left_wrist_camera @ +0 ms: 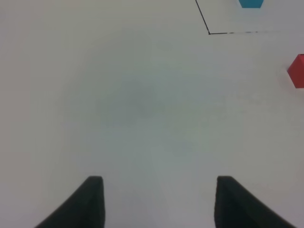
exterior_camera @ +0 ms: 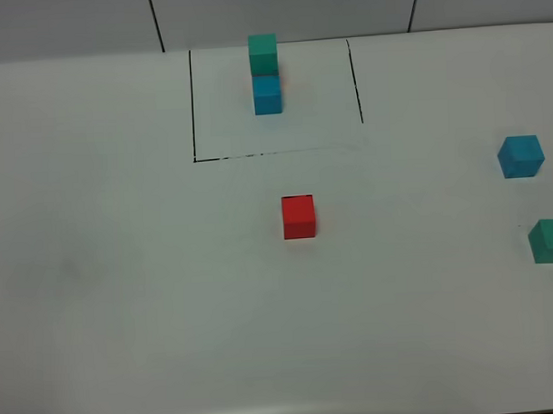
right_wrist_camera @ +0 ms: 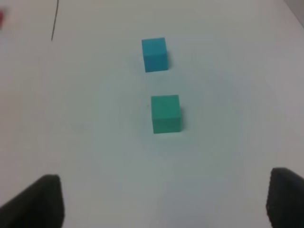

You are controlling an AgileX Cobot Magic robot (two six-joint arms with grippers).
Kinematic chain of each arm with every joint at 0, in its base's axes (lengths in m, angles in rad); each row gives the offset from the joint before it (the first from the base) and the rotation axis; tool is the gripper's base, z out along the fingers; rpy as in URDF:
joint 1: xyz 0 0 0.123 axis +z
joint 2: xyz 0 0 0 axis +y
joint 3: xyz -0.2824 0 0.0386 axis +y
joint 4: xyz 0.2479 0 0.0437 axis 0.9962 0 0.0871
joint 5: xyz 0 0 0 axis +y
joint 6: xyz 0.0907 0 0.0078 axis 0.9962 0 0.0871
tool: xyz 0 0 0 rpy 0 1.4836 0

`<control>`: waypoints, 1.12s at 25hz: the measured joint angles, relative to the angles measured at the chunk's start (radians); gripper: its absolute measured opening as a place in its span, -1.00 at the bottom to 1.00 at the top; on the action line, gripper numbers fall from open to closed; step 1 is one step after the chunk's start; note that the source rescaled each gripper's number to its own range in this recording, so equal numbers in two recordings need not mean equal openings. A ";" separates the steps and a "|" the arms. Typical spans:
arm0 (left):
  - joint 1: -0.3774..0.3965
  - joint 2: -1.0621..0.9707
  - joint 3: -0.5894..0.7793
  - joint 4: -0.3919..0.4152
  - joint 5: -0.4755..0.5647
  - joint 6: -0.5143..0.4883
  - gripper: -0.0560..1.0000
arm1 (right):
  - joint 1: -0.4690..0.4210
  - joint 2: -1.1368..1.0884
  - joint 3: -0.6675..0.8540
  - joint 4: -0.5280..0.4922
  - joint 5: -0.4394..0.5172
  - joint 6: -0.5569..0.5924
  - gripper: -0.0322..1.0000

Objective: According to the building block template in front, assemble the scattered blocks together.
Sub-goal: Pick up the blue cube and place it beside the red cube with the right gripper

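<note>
A white tabletop (exterior_camera: 125, 294) fills the high view, with thin black drawn lines (exterior_camera: 192, 101) marking an open-topped box at upper centre. Inside it stands the building block template (exterior_camera: 266, 80), teal-green above blue, with only a trace of red at its edge. Of the scattered blocks, the red cube (exterior_camera: 299, 216) sits alone at mid-frame just below the box. The blue cube (exterior_camera: 520, 156) and teal-green cube (exterior_camera: 550, 241) lie near each other but apart at the right edge, the green one partly cut off. Neither arm shows in this view. The right pincer (right_wrist_camera: 166, 192) hangs wide and empty. The teal-green cube (right_wrist_camera: 166, 114) lies straight ahead of it with the blue cube (right_wrist_camera: 155, 54) beyond, both nearly square to the jaws and with no long axis to favour. The left pincer (left_wrist_camera: 159, 190), narrower but parted and empty, faces bare tabletop, the red cube (left_wrist_camera: 297, 71) well off to one side. The right arm appears nearer the two edge cubes.
</note>
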 joint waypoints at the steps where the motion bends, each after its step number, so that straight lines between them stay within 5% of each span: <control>1: 0.000 0.000 0.000 0.000 0.000 0.000 -0.59 | 0.000 0.019 -0.001 0.007 0.000 0.000 0.55; 9: 0.000 0.000 0.000 0.000 0.000 0.000 -0.59 | 0.000 0.396 -0.093 0.056 -0.017 -0.053 0.95; 21: 0.000 0.000 0.000 0.000 0.000 0.002 -0.60 | 0.000 1.072 -0.236 0.007 -0.241 -0.075 0.96; 28: 0.000 0.000 0.000 0.000 0.000 0.002 -0.60 | 0.000 1.399 -0.343 0.007 -0.292 -0.087 0.95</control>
